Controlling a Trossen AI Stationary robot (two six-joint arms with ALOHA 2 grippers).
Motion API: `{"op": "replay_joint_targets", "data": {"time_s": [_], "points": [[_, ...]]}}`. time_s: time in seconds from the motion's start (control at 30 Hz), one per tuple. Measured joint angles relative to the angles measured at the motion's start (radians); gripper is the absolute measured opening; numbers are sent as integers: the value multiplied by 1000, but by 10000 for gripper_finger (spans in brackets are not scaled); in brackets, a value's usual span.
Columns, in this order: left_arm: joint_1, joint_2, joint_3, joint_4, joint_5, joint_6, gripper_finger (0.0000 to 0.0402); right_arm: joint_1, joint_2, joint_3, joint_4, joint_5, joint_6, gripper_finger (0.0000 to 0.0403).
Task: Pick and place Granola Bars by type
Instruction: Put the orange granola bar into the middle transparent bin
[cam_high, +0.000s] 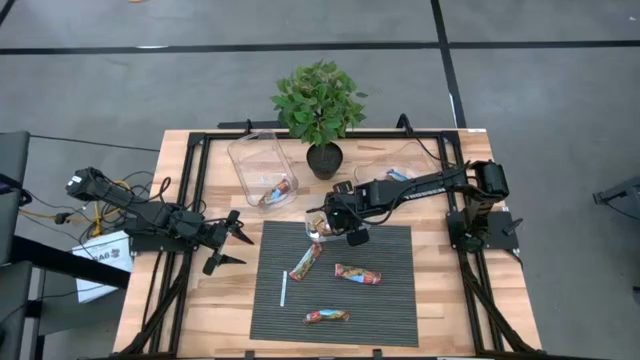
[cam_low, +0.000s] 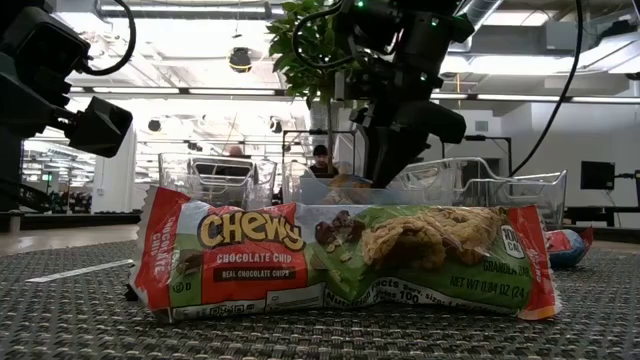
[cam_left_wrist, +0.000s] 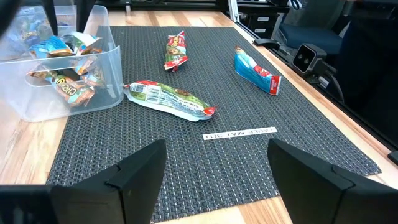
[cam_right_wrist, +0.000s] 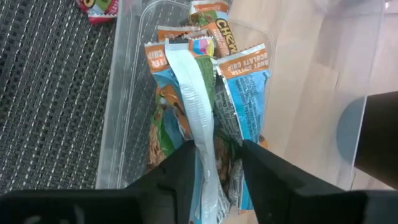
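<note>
A small clear container (cam_high: 312, 216) at the mat's far edge holds several granola bars (cam_right_wrist: 239, 81). My right gripper (cam_high: 325, 225) reaches down into it, shut on a blue-and-white wrapped bar (cam_right_wrist: 199, 106). Three more bars lie flat on the dark mat: one (cam_high: 306, 261) at the left, a red one (cam_high: 357, 273) and one near the front (cam_high: 327, 317). A thin white printed strip lies beside them. My left gripper (cam_high: 225, 248) is open and empty over the wood, left of the mat. In the low view the front bar (cam_low: 340, 260) fills the foreground. My right gripper pinches the blue-and-white bar between its two fingers (cam_right_wrist: 180, 174), one on each long side, beside the white back seam (cam_right_wrist: 202, 146). The fingers point down from above and lie across the bar. The bar rests among the other bars in the container.
Two larger clear bins stand at the table's far side: the left one (cam_high: 250, 160) holds one bar (cam_high: 277, 190), the right one (cam_high: 385, 160) a blue bar (cam_high: 398, 175). A potted plant (cam_high: 320, 105) stands between them. A black frame (cam_high: 195, 180) edges the table.
</note>
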Motion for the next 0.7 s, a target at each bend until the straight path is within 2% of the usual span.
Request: {"op": "replay_joint_targets", "data": {"time_s": [0.43, 0.7], "points": [[0, 0, 0, 0, 0, 0, 274, 0, 0, 0, 2, 0, -6, 161], [0, 0, 0, 0, 0, 0, 274, 0, 0, 0, 3, 0, -6, 200]]}}
